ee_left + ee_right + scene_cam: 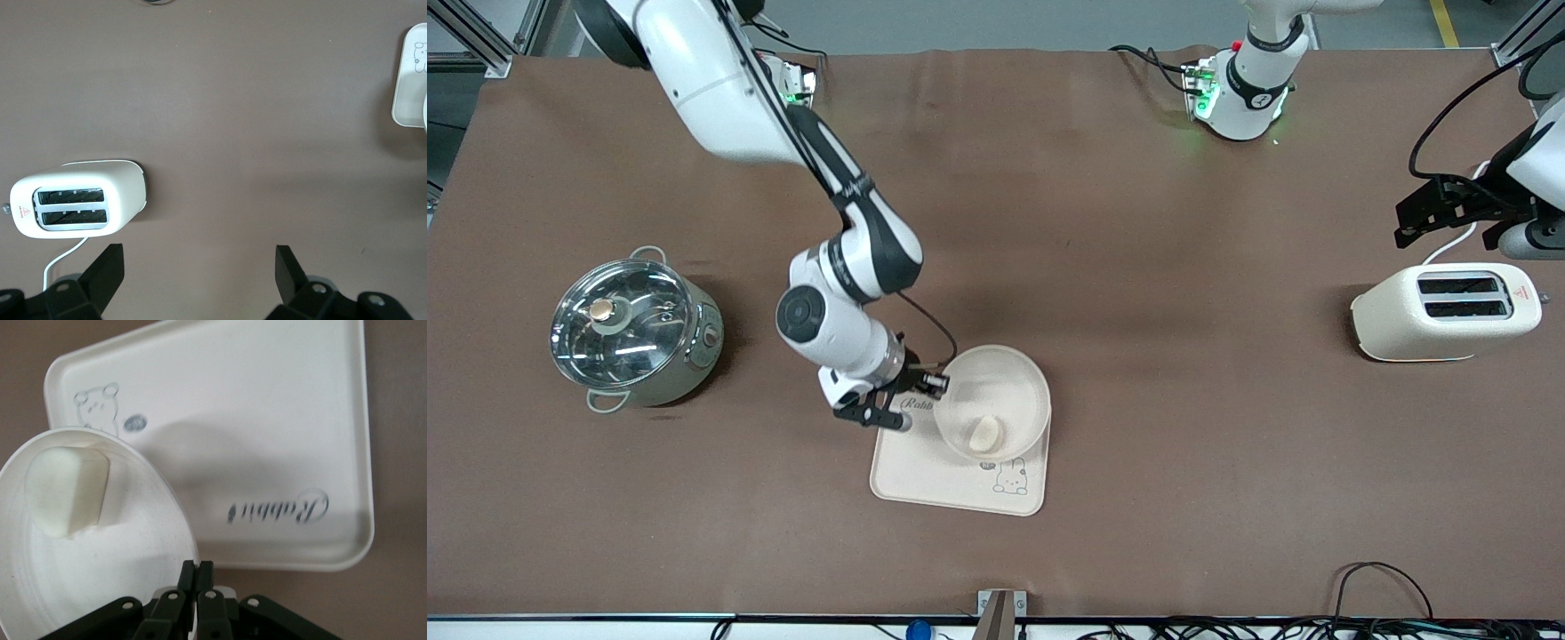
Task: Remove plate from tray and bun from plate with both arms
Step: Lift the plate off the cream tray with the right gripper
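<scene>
Front view: right gripper [927, 382] clenched on the rim of the plate [1009, 378], which sits tilted over the tray [925, 471] with the bun [985, 434] low in its bowl; risk, bun rolling out if tilt grows. Left wrist view: left gripper [199, 270] released, waiting over bare table beside the toaster [80, 199]. Right wrist view: fingers [187, 577] pinch only a thin edge; risk, plate slipping or swinging down onto tray.
</scene>
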Robot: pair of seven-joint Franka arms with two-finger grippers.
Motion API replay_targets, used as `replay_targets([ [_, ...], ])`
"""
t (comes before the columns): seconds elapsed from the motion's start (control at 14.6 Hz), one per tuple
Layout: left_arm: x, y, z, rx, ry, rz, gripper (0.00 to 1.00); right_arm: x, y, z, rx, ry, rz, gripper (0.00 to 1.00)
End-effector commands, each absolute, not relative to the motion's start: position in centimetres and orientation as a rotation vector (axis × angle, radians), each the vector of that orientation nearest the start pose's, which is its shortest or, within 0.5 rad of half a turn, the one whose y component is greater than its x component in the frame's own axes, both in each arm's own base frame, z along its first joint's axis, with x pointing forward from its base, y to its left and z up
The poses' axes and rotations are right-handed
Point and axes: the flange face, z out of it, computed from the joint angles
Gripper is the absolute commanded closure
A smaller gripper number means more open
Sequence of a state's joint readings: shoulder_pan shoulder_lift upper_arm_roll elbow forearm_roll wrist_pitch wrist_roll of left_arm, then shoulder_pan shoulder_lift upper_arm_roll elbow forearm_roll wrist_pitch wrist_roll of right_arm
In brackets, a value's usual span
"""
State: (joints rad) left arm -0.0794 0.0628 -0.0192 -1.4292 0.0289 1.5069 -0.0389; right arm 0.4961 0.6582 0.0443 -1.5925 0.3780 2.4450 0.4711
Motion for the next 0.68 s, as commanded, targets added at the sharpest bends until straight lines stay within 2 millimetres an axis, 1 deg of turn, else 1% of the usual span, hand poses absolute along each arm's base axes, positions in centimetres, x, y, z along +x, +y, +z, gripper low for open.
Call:
replay_targets([
  [0.0, 57.0, -5.4, 63.9, -3.093, 0.101, 0.028, 0.0, 54.8, 35.4, 28.7, -2.802, 0.218, 0.012, 1.0],
  [0.07, 57.1, -5.4, 63.7, -3.092, 0.108, 0.033, 0.0, 52.9, 35.5, 28.0, -2.814, 0.201, 0.011, 1.0],
  [0.14, 57.1, -5.8, 63.8, -3.092, 0.108, 0.03, 0.0, 50.5, 35.6, 26.8, -2.825, 0.184, -0.017, 1.0],
  [0.2, 57.1, -5.9, 63.7, -3.094, 0.099, 0.032, 0.0, 48.6, 35.2, 25.3, -2.836, 0.183, -0.048, 1.0],
  [0.27, 57.0, -5.9, 63.8, -3.094, 0.099, 0.032, 0.0, 46.7, 35.3, 23.8, -2.838, 0.171, -0.089, 1.0],
  [0.34, 56.9, -6.0, 63.6, -3.096, 0.109, 0.052, 0.0, 45.4, 35.5, 22.9, -2.831, 0.162, -0.13, 1.0],
  [0.41, 56.5, -6.0, 63.1, -3.099, 0.114, 0.114, 0.0, 44.5, 35.4, 22.2, -2.827, 0.158, -0.163, 1.0],
  [0.48, 56.2, -6.1, 62.9, -3.102, 0.105, 0.141, 0.0, 44.2, 35.1, 21.8, -2.831, 0.16, -0.169, 1.0],
  [0.55, 56.2, -6.4, 62.0, -3.102, 0.111, 0.172, 0.0, 43.9, 35.1, 21.6, -2.834, 0.157, -0.161, 1.0],
  [0.61, 56.1, -6.9, 60.5, -3.113, 0.116, 0.218, 0.0, 43.6, 35.4, 21.6, -2.832, 0.152, -0.159, 1.0],
])
